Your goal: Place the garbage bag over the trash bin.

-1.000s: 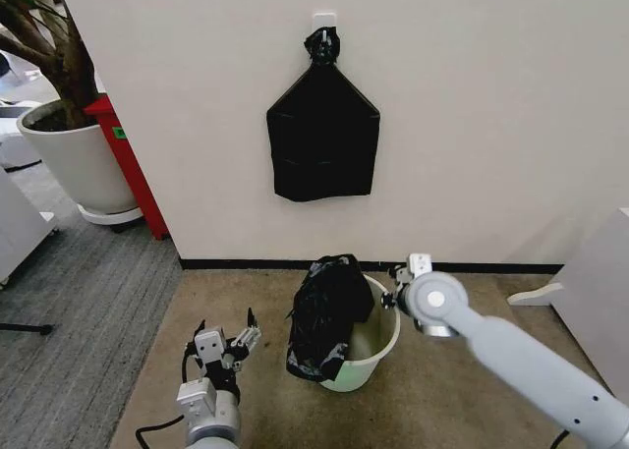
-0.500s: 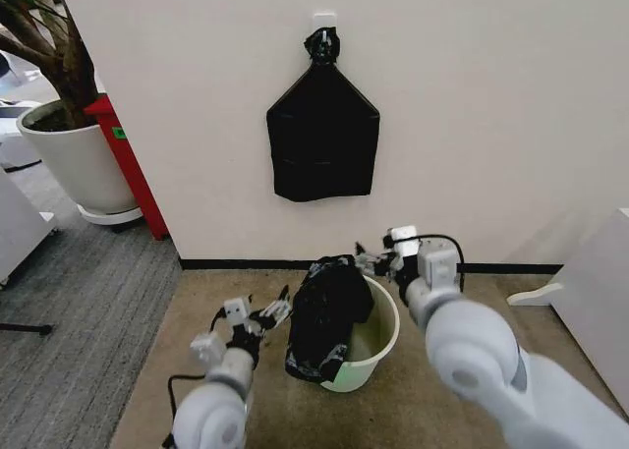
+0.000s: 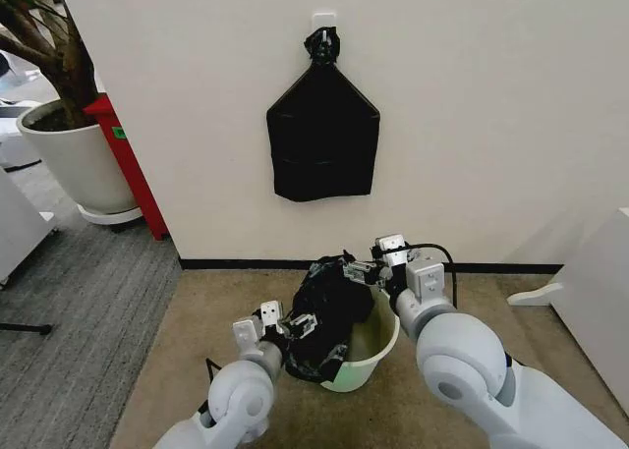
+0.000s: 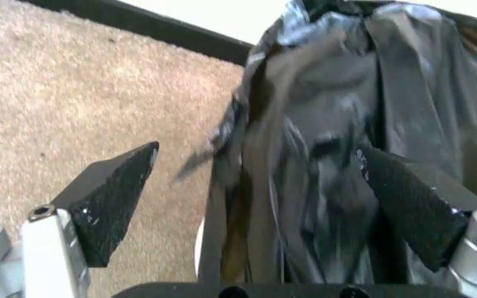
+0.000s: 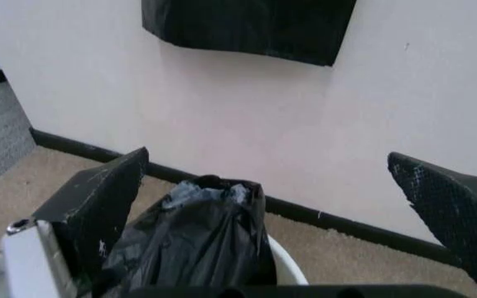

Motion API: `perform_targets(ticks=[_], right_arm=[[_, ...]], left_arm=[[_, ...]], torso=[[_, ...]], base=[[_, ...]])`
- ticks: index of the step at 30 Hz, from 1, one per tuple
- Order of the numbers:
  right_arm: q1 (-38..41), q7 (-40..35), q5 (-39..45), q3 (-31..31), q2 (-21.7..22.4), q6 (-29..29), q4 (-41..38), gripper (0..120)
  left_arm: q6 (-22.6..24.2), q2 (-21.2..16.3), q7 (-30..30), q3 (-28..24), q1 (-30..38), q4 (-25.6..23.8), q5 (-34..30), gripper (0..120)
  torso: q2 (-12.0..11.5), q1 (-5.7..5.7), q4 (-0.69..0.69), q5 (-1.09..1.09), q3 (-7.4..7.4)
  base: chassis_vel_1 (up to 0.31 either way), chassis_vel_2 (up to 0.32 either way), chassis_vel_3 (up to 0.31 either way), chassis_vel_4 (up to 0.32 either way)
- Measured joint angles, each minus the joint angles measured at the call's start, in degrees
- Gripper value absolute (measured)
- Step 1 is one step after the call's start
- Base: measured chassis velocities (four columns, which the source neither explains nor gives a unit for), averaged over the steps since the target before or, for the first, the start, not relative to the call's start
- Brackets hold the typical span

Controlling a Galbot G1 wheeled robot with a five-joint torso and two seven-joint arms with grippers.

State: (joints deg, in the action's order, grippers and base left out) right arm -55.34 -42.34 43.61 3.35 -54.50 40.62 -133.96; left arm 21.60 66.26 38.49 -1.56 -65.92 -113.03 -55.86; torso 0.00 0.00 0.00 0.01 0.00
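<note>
Draping over the near-left side of the trash bin [image 3: 378,346], the garbage bag [image 3: 324,311] sits bunched in a tall crumpled heap, its long axis running up and down from a peak at the bin's back rim to a loose hem hanging outside the bin wall toward the carpet floor [image 3: 442,400]. Both arms are closing in from opposite flanks: the left end effector [image 3: 278,324] comes in low on the bag's left side, jaws spread wide, just beside the hanging plastic, while the right end effector [image 3: 366,268] hovers at the bag's upper right near the peak, also spread wide and gripping nothing. The bag lies between the two, and the left looks nearer to film it could pinch. From the left wrist view the glossy folds fill the gap ahead of the open fingers [image 4: 110,198], the bag running lengthwise away from the camera. The right wrist view adds what the head view cannot: the bag's crest sits low beneath the wide fingers [image 5: 97,205], with the flat black bundle [image 5: 247,28] on the wall [image 5: 222,118] above.
</note>
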Motion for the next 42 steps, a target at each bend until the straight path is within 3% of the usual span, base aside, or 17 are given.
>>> perform_targets(ticks=[11,27,29,37,42], right_arm=[[-1.4,1.9,-2.1,0.4,-0.7,-0.6,0.0,100],[-2.7,3.5,-4.1,0.4,-0.6,-2.0,0.7,100],[-3.1,3.7,-4.6,0.4,-0.7,-2.3,0.7,100],[-4.2,4.6,-5.9,0.2,-0.8,-3.2,0.6,100],[-4.4,5.1,-6.7,0.1,-0.7,-4.4,0.7,100]], left_arm=[[4.3,2.9,3.0,0.0,7.6,5.3,-6.5,85],[15.1,3.7,6.9,-2.4,11.6,7.5,-9.9,88],[16.8,4.0,8.2,-2.9,12.5,8.3,-11.2,93],[19.1,4.5,10.0,-3.7,13.7,10.9,-11.6,97],[19.4,5.2,9.7,-3.5,14.7,13.9,-11.6,86]], torso=[[0.0,0.00,0.00,0.00,0.00],[0.0,0.00,0.00,0.00,0.00],[0.0,0.00,0.00,0.00,0.00],[0.0,0.00,0.01,0.01,-0.02],[0.0,0.00,0.02,0.00,-0.02]], base=[[0.000,0.000,0.000,0.000],[0.000,0.000,0.000,0.000],[0.000,0.000,0.000,0.000],[0.000,0.000,0.000,0.000],[0.000,0.000,0.000,0.000]])
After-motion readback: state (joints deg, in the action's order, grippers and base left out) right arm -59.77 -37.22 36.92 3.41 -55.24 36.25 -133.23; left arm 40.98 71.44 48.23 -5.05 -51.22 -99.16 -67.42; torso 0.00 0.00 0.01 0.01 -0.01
